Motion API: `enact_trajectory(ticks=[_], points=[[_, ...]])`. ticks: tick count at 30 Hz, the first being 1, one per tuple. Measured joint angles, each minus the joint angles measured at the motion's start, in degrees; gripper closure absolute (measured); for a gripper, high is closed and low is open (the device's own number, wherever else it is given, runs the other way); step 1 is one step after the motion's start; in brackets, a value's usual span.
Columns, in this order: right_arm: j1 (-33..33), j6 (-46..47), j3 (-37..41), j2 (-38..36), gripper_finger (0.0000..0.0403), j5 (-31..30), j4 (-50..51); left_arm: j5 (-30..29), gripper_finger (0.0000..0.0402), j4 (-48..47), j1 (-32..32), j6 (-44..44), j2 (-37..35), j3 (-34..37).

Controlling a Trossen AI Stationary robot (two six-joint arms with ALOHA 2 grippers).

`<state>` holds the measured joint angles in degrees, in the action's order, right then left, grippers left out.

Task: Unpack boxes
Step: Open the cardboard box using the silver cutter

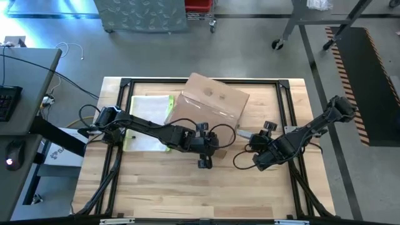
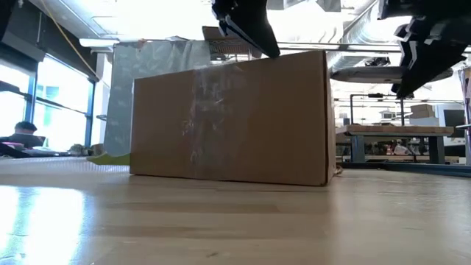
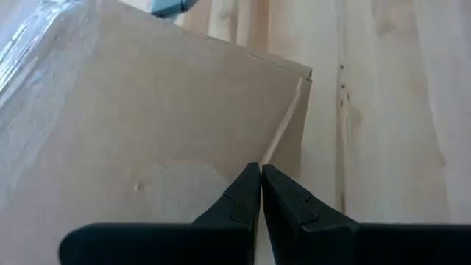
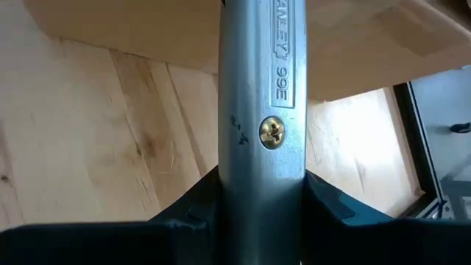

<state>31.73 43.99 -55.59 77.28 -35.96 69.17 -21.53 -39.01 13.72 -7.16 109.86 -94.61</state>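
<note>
Utility knife (image 4: 263,110) in right tool (image 4: 257,210)

Light is bright and even from above in the high view, with a bluish patch of glare at the upper left corner of the floor. At table height the ceiling behind is blown out white, so the box (image 2: 229,118) face reads dull and backlit, and the near table (image 2: 221,221) top carries a pale sheen and soft blur. The tape (image 2: 204,118) on the box glints. In the wrist views the near metal knife (image 4: 263,96) is sharp, with a bright streak.
</note>
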Motion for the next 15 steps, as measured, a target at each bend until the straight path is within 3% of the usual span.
enact_trajectory(ticks=[7,15], points=[[0.0,1.8,-0.1,-0.1,0.0305,-0.6,2.3,-0.9,0.0401,0.3,0.0,0.9,0.1,0.1],[0.3,-0.6,-5.8,-0.2,0.0306,-1.4,9.4,-0.9,0.0402,-0.2,0.4,1.4,-0.1,-0.5]])
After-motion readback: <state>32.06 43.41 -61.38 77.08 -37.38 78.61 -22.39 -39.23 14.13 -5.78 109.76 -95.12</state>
